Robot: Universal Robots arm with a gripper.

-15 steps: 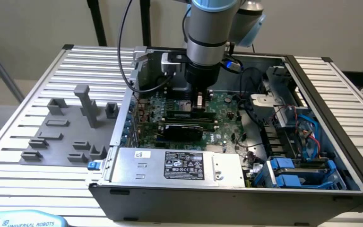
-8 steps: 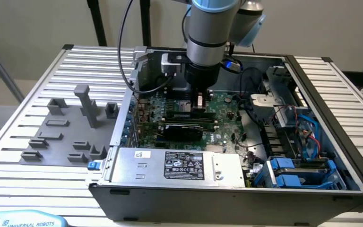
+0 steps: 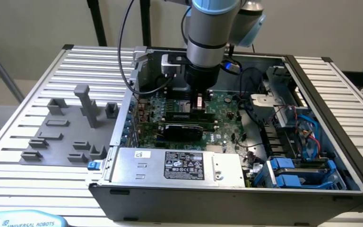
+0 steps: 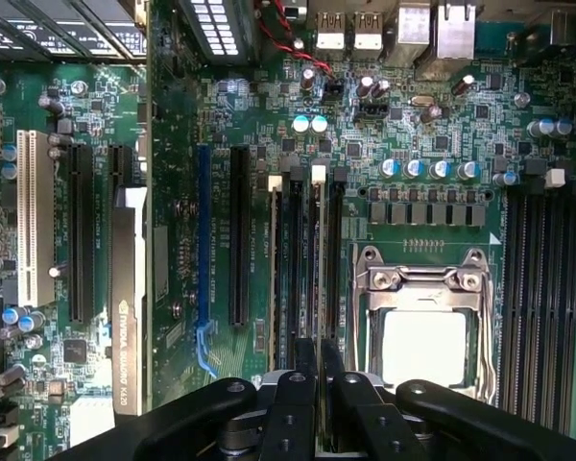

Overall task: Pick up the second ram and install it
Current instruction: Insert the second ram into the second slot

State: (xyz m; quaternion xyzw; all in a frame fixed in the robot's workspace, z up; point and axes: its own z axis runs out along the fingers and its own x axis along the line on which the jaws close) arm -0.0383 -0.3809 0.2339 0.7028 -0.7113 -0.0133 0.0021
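Observation:
My gripper (image 3: 197,102) reaches down into the open computer case (image 3: 232,198), right over the motherboard (image 3: 222,111). In the wrist view its two black fingers (image 4: 305,360) stand close together, shut on the second ram (image 4: 315,279). The ram shows edge-on as a thin pale line. It runs lengthwise along a bank of long memory slots (image 4: 293,269), lined up with a slot with a white latch (image 4: 318,174) at its far end. Whether the stick sits in the slot or just above it I cannot tell.
A bare CPU socket with a metal frame (image 4: 422,331) lies beside the slots, and a second slot bank (image 4: 538,307) beyond it. A graphics card (image 4: 125,307) stands on the other side. Outside the board are a power supply (image 3: 181,165), blue drive bays (image 3: 295,172) and a grey fixture plate (image 3: 62,132).

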